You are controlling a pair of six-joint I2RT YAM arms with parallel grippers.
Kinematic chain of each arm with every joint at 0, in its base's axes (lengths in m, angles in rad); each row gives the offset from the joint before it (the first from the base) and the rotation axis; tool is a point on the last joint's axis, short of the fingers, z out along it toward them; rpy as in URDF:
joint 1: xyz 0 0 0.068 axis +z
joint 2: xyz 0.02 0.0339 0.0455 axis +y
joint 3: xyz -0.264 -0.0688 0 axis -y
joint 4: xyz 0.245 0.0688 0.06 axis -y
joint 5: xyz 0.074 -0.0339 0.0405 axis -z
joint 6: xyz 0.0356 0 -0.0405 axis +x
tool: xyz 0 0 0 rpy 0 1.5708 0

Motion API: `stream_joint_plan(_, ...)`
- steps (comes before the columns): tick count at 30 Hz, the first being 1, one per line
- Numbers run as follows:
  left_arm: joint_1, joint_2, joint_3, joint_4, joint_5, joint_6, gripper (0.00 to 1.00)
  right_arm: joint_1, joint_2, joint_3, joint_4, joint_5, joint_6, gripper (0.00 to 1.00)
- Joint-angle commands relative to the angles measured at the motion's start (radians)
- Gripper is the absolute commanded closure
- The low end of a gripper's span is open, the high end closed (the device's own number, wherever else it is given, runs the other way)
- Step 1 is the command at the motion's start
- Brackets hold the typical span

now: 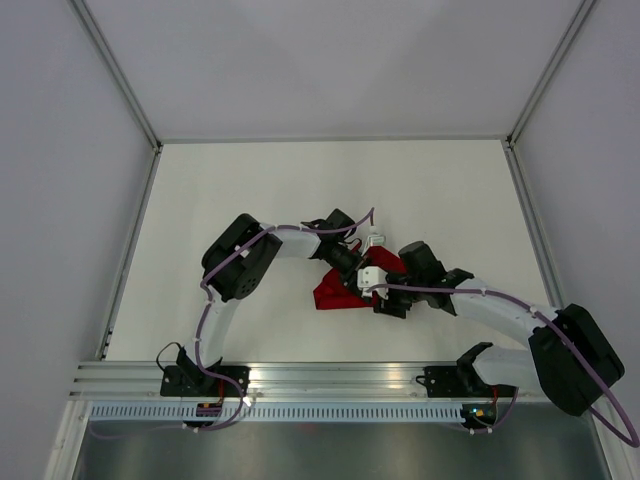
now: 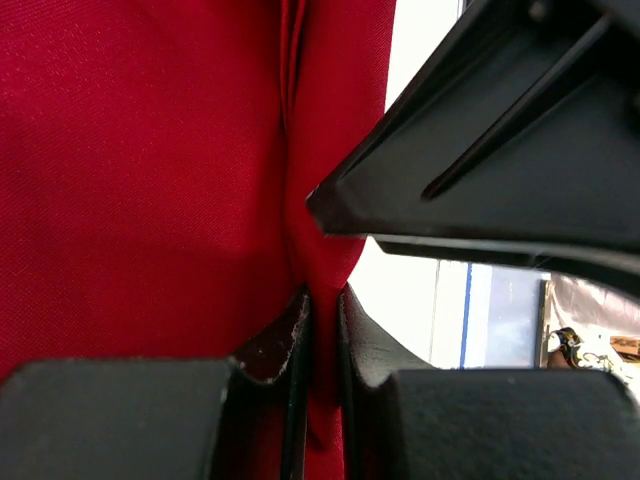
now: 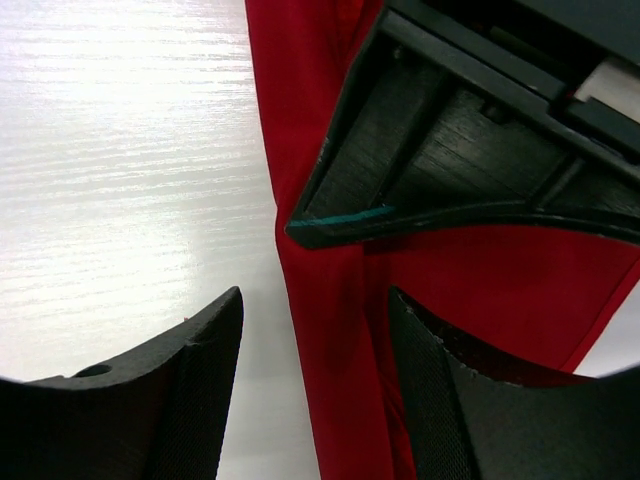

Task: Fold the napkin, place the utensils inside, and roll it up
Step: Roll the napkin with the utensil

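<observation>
The red napkin (image 1: 330, 293) lies bunched on the white table, mostly under both grippers. My left gripper (image 1: 356, 268) is shut on a raised fold of the napkin; in the left wrist view the cloth (image 2: 150, 170) fills the left half of the frame and runs down between the closed left gripper (image 2: 322, 297). My right gripper (image 1: 379, 291) is open right beside it. In the right wrist view, the right gripper (image 3: 315, 300) straddles a hanging edge of the napkin (image 3: 330, 300), with the cloth near the right finger (image 3: 440, 390). The knife is hidden or out of view.
The white table (image 1: 250, 190) is walled by grey panels with metal posts at the back and sides. An aluminium rail (image 1: 330, 378) carries the arm bases at the near edge. The two grippers almost touch; the left one's black finger (image 3: 450, 150) looms over the right wrist view.
</observation>
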Motion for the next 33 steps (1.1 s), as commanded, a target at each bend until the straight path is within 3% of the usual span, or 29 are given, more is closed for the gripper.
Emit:
stream_joint_plan(1,0.005,0.059,-0.002,-0.054,-0.102,0.005,0.98,0.04,0.021,-0.015,0.093,0.044,0.014,0.34)
stream_joint_plan(10,0.005,0.059,0.003,-0.054,-0.102,0.01,0.98,0.069,0.113,-0.008,0.16,0.08,0.045,0.39)
stream_joint_plan(13,0.005,0.058,0.005,-0.057,-0.105,0.011,0.98,0.069,0.119,-0.008,0.163,0.092,0.048,0.43)
stream_joint_plan(15,0.005,0.056,0.006,-0.057,-0.105,0.007,0.96,0.069,0.133,0.003,0.146,0.089,0.045,0.52)
stream_joint_plan(20,0.005,0.047,0.008,-0.054,-0.128,-0.007,0.81,0.068,0.157,0.018,0.078,0.083,0.036,0.78)
stream_joint_plan(23,0.011,0.03,0.006,-0.043,-0.13,-0.007,0.66,0.068,0.159,0.018,0.051,0.08,0.036,0.87)
stream_joint_plan(33,0.051,-0.106,-0.055,0.12,-0.096,-0.176,0.54,0.031,0.194,0.053,-0.044,-0.003,0.036,0.97)
